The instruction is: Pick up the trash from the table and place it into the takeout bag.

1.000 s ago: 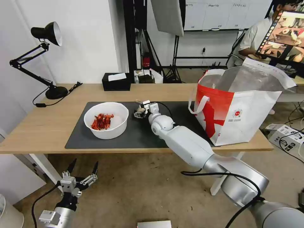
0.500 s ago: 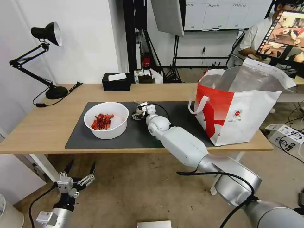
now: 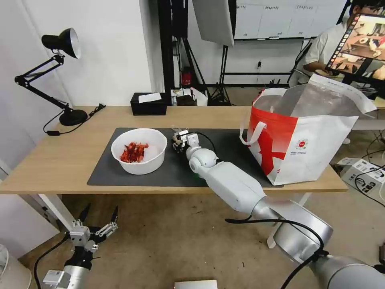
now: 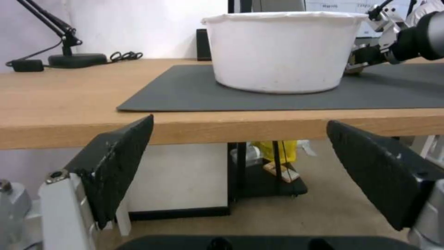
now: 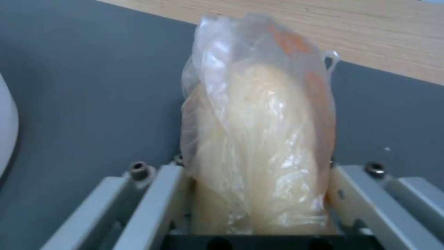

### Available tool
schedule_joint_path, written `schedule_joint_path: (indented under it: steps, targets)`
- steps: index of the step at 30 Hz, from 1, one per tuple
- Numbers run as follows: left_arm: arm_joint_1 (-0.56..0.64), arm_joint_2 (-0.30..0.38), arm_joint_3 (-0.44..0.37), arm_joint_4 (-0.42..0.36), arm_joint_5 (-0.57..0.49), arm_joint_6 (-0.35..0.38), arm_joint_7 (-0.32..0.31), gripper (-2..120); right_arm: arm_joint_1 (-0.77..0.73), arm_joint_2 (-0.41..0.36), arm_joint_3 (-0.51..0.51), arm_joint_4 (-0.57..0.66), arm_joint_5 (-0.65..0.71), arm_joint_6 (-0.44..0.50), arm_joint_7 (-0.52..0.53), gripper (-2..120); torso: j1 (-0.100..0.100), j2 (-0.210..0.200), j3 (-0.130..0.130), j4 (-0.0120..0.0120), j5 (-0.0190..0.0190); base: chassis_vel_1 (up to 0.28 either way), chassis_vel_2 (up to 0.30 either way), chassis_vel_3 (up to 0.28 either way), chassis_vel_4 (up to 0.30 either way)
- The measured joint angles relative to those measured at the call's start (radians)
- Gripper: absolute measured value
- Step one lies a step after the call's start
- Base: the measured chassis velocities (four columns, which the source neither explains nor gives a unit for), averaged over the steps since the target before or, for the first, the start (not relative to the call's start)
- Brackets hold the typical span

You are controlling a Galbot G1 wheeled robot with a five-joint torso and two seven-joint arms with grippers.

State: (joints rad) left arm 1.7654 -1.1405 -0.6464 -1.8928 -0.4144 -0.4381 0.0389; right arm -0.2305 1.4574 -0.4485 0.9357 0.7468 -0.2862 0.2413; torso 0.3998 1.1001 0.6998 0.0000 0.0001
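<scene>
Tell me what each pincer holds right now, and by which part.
The right pincer grips the knotted clear bag across the tan ball's sides, above the mat. The left pincer, below the table edge, holds nothing.

Premises appear to be a robotics lab or recording studio arranged as an office desk. Evidence: a light-wood table (image 3: 60, 160) on white legs, bearing a black desk lamp (image 3: 60, 42), stands on a bare concrete floor (image 3: 168, 237); behind it are tripod stands (image 3: 222, 76), a softbox-type panel (image 3: 212, 20), a wall whiteboard (image 3: 280, 18) and loose cables. A monitor (image 3: 363, 44) at the far right shows what are probably camera feeds, though its content is hard to read.
</scene>
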Motion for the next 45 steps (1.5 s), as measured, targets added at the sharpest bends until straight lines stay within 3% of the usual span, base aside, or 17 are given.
schedule_joint_path:
  steps: [6, 11, 23, 29, 32, 34, 36, 40, 45]
  targets:
    - [0.003, 0.0, 0.0, -0.007, 0.001, 0.0, -0.001, 100, -0.01, -0.022, -0.002, 0.03, 0.002, 0.02, 0.011, 10, 0.0, 0.0, 0.0, -0.0002, -0.0001, 0.0, 0.0, 0.0, 0.0]
    - [0.004, -0.001, -0.002, -0.012, 0.002, 0.0, -0.002, 100, -0.017, -0.049, -0.003, 0.079, 0.001, 0.043, 0.025, 10, 0.0, 0.0, 0.0, -0.0006, -0.0002, 0.0, 0.0, 0.0, 0.0]
    - [0.01, -0.011, -0.007, -0.024, 0.008, 0.0, -0.005, 100, -0.132, -0.277, 0.02, 0.52, -0.131, 0.215, 0.135, 8, 0.0, 0.0, 0.0, -0.0001, 0.0002, 0.0, 0.0, 0.0, 0.0]
    - [0.011, -0.014, -0.004, -0.041, 0.022, 0.005, -0.006, 100, -0.204, -0.398, 0.15, 0.754, -0.267, 0.263, 0.242, 8, 0.0, 0.0, 0.0, -0.0001, 0.0002, 0.0, 0.0, 0.0, 0.0]
    - [0.011, -0.014, -0.002, -0.046, 0.027, 0.007, -0.007, 100, -0.223, -0.438, 0.199, 0.806, -0.345, 0.251, 0.288, 8, 0.0, 0.0, 0.0, -0.0001, 0.0003, 0.0, 0.0, 0.0, 0.0]
    - [0.011, -0.015, 0.001, -0.053, 0.033, 0.014, -0.009, 100, -0.247, -0.485, 0.259, 0.861, -0.392, 0.166, 0.39, 8, 0.0, 0.0, 0.0, -0.0001, 0.0003, 0.0, 0.0, 0.0, 0.0]
    - [0.011, -0.015, 0.004, -0.055, 0.035, 0.017, -0.009, 100, -0.254, -0.503, 0.283, 0.874, -0.391, 0.132, 0.429, 8, 0.0, 0.0, 0.0, -0.0002, 0.0003, 0.0, 0.0, 0.0, 0.0]
    - [0.005, -0.015, 0.018, -0.059, 0.046, 0.024, -0.011, 100, -0.257, -0.569, 0.336, 0.898, -0.364, 0.074, 0.499, 8, 0.0, 0.0, 0.0, -0.0002, 0.0003, 0.0, 0.0, 0.0, 0.0]
    - [-0.002, -0.016, 0.033, -0.066, 0.063, 0.034, -0.031, 100, -0.25, -0.627, 0.359, 0.927, -0.23, 0.028, 0.561, 8, 0.0, 0.0, 0.0, -0.0001, 0.0, 0.0, 0.0, 0.0, 0.0]
